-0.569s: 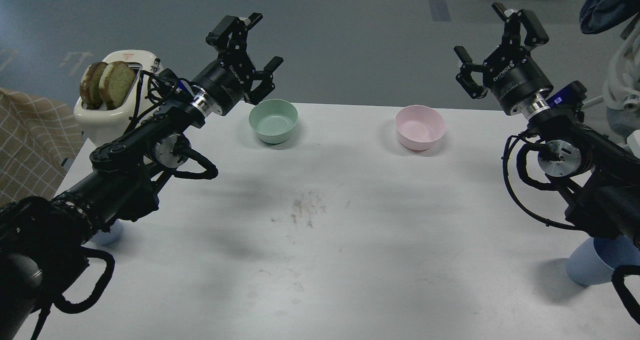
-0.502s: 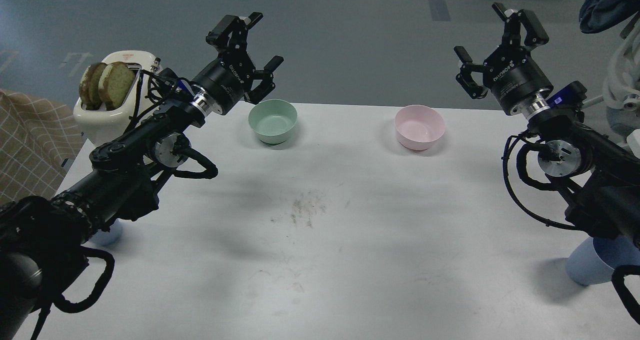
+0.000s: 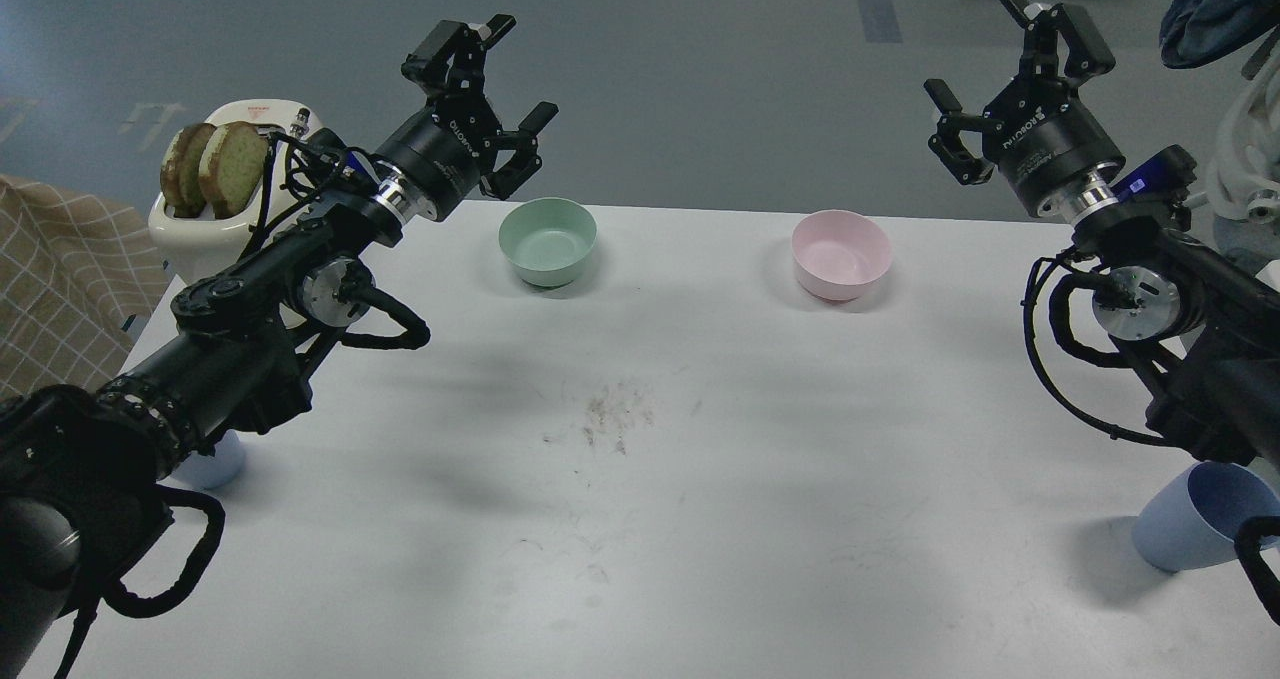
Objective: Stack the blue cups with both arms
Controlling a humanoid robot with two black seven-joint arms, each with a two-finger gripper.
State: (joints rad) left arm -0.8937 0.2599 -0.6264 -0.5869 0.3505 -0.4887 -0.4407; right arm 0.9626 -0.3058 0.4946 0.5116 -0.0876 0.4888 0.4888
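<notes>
Table (image 3: 640, 519) white — smudged centre.

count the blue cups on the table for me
2. One blue cup stands at the table's near right corner, below the right arm. The other blue cup is near the left edge, mostly hidden behind the left arm.

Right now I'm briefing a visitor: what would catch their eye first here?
The two black arms, left gripper and right gripper, both raised open above the white table. Then the green bowl and pink bowl at the far edge, and the toaster with bread far left.
</notes>
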